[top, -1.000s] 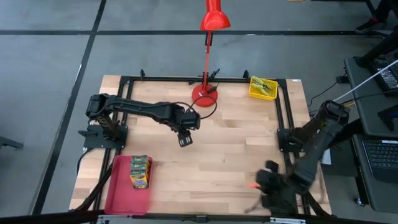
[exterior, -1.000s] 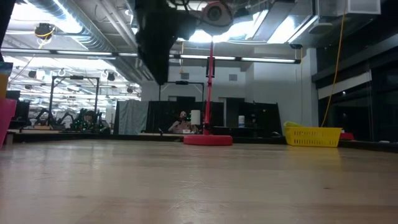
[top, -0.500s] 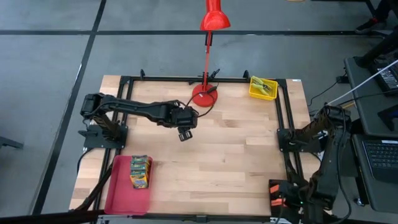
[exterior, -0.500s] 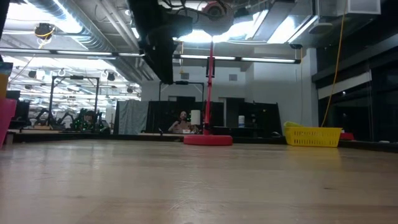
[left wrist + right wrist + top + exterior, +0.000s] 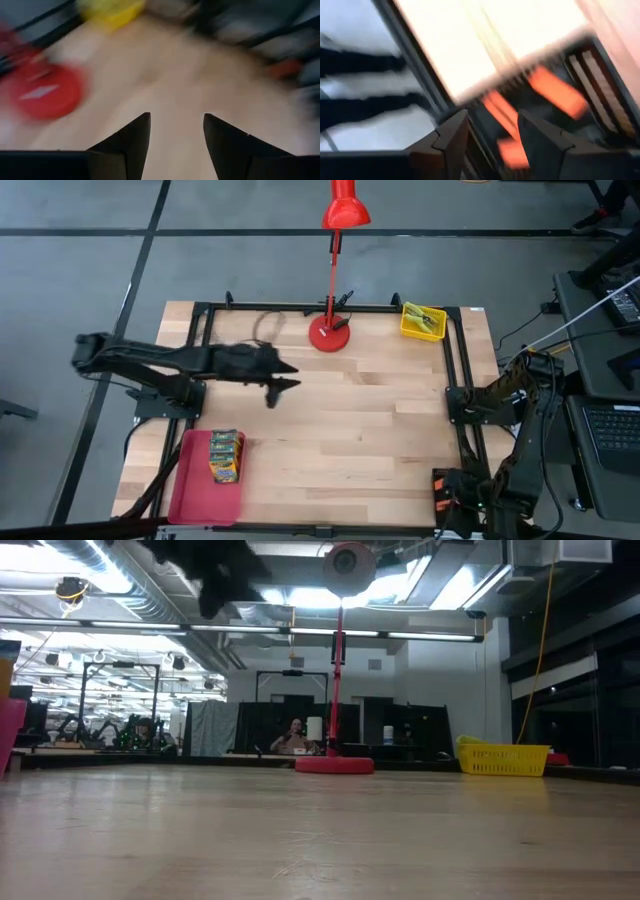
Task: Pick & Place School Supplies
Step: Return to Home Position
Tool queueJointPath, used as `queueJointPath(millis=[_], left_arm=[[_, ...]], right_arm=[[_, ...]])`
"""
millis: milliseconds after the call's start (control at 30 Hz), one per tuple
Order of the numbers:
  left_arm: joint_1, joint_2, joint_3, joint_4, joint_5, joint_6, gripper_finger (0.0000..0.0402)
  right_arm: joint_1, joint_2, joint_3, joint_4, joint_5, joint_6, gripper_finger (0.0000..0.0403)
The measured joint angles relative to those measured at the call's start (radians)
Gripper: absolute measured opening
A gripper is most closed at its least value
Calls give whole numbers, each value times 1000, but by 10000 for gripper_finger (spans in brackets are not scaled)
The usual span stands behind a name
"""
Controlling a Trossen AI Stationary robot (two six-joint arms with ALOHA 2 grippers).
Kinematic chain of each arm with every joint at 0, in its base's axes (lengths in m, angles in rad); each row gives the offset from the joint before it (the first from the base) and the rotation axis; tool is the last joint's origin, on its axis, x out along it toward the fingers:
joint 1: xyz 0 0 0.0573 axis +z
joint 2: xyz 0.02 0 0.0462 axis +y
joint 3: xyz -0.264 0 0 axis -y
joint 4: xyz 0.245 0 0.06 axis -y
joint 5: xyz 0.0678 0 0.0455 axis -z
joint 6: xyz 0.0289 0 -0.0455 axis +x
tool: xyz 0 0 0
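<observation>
About four yellow-and-green crayon boxes lie in a red tray at the near left. A yellow basket at the far right corner holds tools with yellow-green handles. My left gripper hangs open and empty above the middle-left of the table. My right gripper is part open above the table's near right corner, over a dark holder with orange pieces.
A red desk lamp stands on its round base at the far middle, also seen in the left wrist view. A black frame runs along the table's sides. The wooden table top lies bare between the arms.
My left gripper has risen and drawn back toward the table's left edge, its arm swinging out leftward. My right gripper has gone from the near right part of the table to the holder at the near right corner and has stayed there.
</observation>
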Motion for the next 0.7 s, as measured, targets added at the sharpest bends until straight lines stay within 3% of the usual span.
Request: queueJointPath(millis=[67,167,300,500,700], left_arm=[[18,-110,-107,177,132,-13,180],[66,-223,-241,332,220,-75,177],[132,-259,-280,475,322,-68,171],[220,-299,-200,506,422,80,162],[324,-516,-199,311,421,197,150]], right_arm=[[-10,1,-2,30,119,0,178],[-70,-1,-41,70,293,-55,179],[-181,-31,-135,136,458,-50,180],[-316,-185,-203,164,767,-110,180],[-355,-344,-193,186,815,-318,180]])
